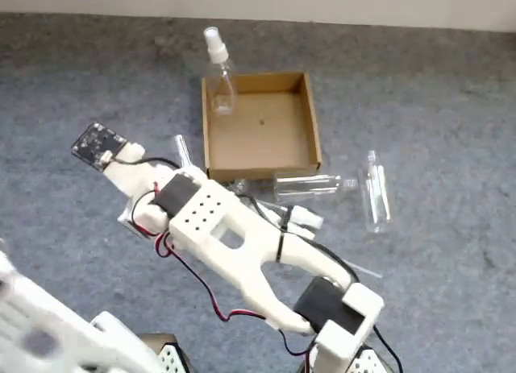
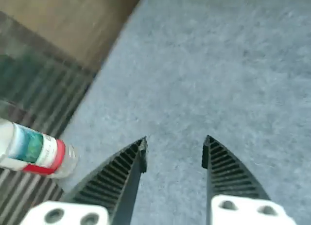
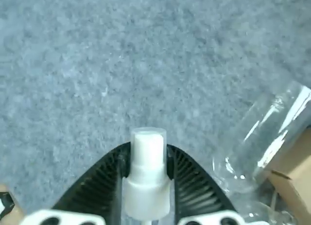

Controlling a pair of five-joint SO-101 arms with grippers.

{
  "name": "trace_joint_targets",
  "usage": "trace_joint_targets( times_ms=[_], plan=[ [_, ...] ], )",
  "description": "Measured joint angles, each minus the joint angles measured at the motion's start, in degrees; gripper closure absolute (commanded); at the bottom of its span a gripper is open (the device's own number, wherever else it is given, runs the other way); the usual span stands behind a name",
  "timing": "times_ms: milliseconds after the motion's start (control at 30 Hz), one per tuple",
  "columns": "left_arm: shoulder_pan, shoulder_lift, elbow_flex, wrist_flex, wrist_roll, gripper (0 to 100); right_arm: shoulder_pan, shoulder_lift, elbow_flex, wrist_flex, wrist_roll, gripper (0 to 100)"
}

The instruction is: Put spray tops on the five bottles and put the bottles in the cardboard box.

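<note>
Left arm at the lower-left margin; its left pincer hangs released, jaws apart, over bare grey carpet on the counter, gripping nothing. Right arm lies diagonally across the middle; its right pincer is clenched on a white spray top, nozzle end pointing out past the fingertips. Centre: cardboard box, with one capped bottle upright in its far-left corner. Along the box's near wall lies an uncapped bottle, long axis parallel to that wall, neck apparently toward the right. Further right, a second uncapped bottle lies with its long axis running near to far. A loose spray top rests beside the right arm. In the right wrist view a clear bottle lies on its side just beside the pincer, next to a box corner; which of the lying bottles it is cannot be told. Judgement: the right arm is the nearer, and the coming move turns on lining the held top up with a neck that lies horizontal, not upright.
</note>
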Motion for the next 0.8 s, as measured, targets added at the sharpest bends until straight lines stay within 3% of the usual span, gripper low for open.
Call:
trace_joint_targets(
  times_ms=[233, 400, 800],
  plan=[
    [-0.53, 21.80, -9.93, 0.00, 0.00, 83, 0.00, 5.10, 0.00, -6.15, -2.29, 96.5],
    [0.18, 24.53, -10.37, 0.00, 0.00, 83, -0.18, 8.18, 0.00, -6.77, -2.55, 82.2],
    [6.24, 24.53, -5.71, -0.09, 0.00, 83, -0.09, 6.51, 0.09, -4.31, -2.81, 76.2]
  ],
)
